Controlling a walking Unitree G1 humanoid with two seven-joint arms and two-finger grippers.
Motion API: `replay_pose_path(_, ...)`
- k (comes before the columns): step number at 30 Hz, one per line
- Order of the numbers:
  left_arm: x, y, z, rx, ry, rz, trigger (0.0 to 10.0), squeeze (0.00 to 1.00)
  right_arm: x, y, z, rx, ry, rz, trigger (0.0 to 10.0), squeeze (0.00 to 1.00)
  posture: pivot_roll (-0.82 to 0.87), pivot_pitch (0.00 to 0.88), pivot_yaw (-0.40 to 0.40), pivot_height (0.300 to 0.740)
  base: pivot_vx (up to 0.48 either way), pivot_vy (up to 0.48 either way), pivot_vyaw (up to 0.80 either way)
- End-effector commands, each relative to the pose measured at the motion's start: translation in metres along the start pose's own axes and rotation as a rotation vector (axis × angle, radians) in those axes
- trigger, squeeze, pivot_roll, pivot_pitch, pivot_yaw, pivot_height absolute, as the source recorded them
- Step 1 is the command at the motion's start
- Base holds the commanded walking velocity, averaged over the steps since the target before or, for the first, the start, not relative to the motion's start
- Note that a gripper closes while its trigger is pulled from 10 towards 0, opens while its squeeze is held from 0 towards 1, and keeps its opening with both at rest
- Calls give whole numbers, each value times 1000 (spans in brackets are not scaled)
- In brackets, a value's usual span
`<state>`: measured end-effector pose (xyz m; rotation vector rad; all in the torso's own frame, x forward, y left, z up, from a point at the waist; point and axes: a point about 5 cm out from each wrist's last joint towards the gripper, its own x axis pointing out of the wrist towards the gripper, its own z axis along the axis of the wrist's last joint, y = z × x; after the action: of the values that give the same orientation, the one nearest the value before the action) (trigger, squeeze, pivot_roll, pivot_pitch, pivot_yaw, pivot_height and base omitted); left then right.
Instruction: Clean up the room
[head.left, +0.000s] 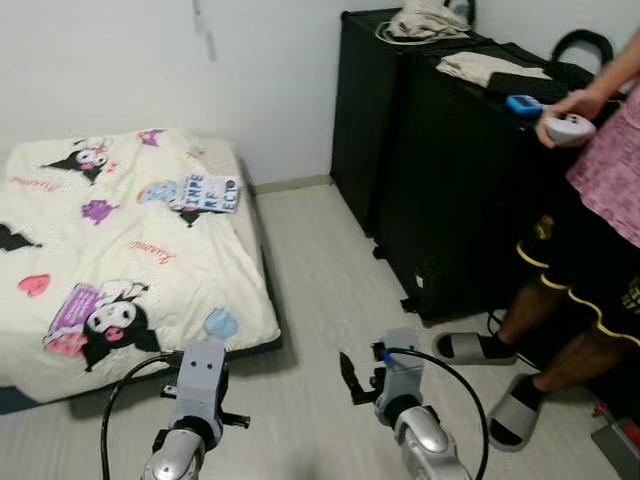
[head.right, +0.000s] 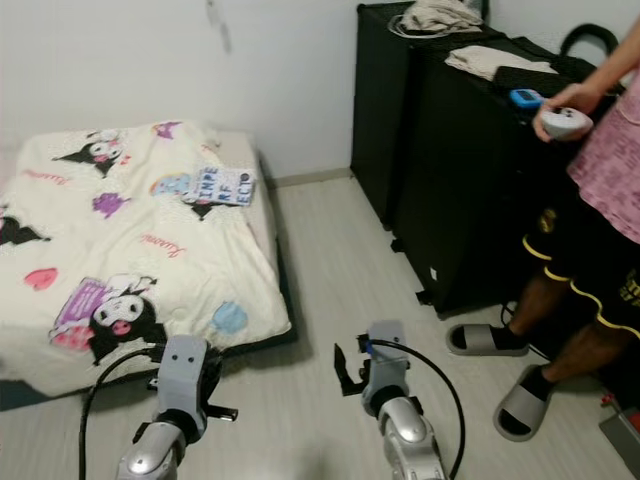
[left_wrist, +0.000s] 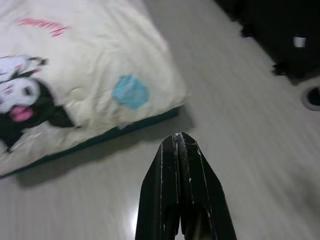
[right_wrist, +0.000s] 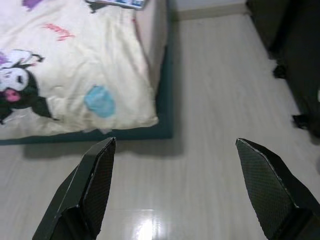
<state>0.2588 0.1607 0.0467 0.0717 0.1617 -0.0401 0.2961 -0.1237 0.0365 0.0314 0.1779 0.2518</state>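
A low mattress with a cream cartoon-print blanket (head.left: 120, 250) lies on the floor at the left. A book with block letters (head.left: 208, 192) rests on the blanket near the wall. My left gripper (left_wrist: 181, 142) hangs over the pale floor beside the mattress corner, its fingers shut with nothing between them. My right gripper (right_wrist: 175, 145) stands open above the floor to the right of the mattress, holding nothing. Both silver arms (head.left: 200, 400) sit low in the eye views.
Black cabinets (head.left: 450, 170) line the right wall, with folded cloths (head.left: 490, 66) and a blue device (head.left: 522, 104) on top. A person in slippers (head.left: 590, 260) stands at the right holding a white controller (head.left: 568, 128). Pale floor (head.left: 320, 300) runs between mattress and cabinets.
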Motion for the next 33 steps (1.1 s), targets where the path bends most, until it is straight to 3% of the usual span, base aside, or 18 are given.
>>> replay_pose_path(1,-4,3,-5,4,22,7,10000,0,-4,-3,-7,7,28,-9,10000,0,54,140,19,740,0,0,0)
replay_pose_path(7,-2,6,-3,-34,19,34,10000,0,-2,-2,-5,9,23,-4,10000,0,57,139,16,740,0,0,0)
replay_pose_path(13,0,6,-1,-18,19,47,10000,0,-1,-2,-5,4,29,2,10000,0,59,139,9,740,0,0,0)
replay_pose_path(28,2,0,3,-25,-13,3,10000,0,0,-4,-3,-8,23,0,10000,0,48,143,9,740,0,0,0)
replay_pose_path(33,1,-3,5,-28,-24,-10,10000,0,0,-5,-3,-11,23,-3,10000,0,47,145,8,740,292,0,0)
